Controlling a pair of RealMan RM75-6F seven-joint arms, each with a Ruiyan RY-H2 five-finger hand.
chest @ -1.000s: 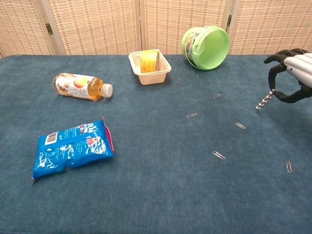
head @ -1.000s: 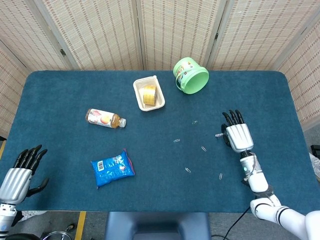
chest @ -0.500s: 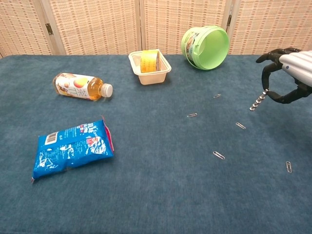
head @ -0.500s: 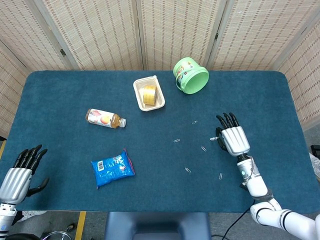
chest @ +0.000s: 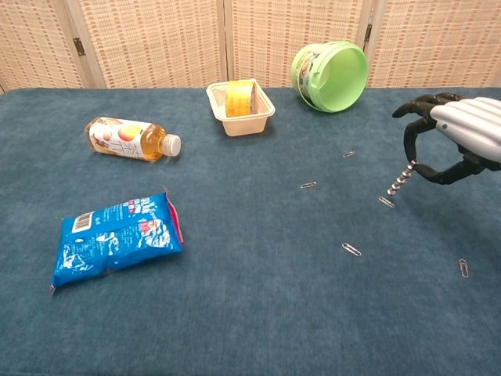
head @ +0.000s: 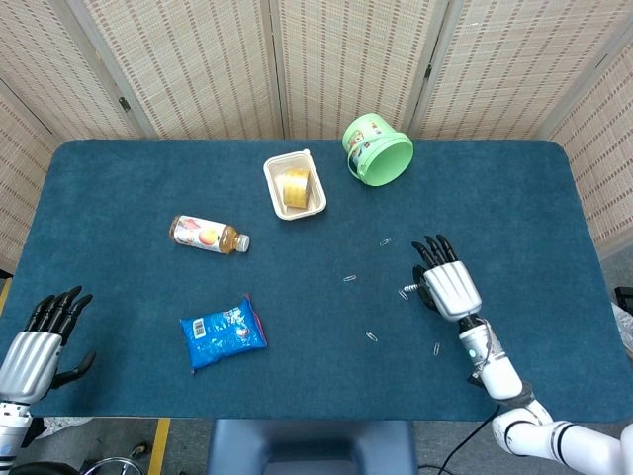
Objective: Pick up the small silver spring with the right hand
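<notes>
Right hand held the small silver spring pinched by its upper end between a fingertip and the thumb. The spring hung slanted down and to the left, its lower tip just above the blue desk, close over one paper clip. In the head view the spring poked out from the left edge of the right hand.

Judgement on the step: the spring looked lifted, so the pick seemed mostly done; what was left was to carry it clear and keep it. The hold was at one end only, on a thin, slippery coil, so it could pivot or slip out. Best to keep the pinch firm and even, raise slowly and straight, avoid jerks of the wrist, and not let the dangling tip drag on the cloth or catch the clip below.

Pose: right forearm came in from the lower right of the head view, hand palm-down over the desk, back of the hand up, dark fingers arched forward and down, thumb curled under from below. The other fingers looked spread above the pinch, not on the spring.

Left hand sat at the near left corner of the desk, fingers apart, holding nothing, well apart from the snack bag and the bottle.
</notes>
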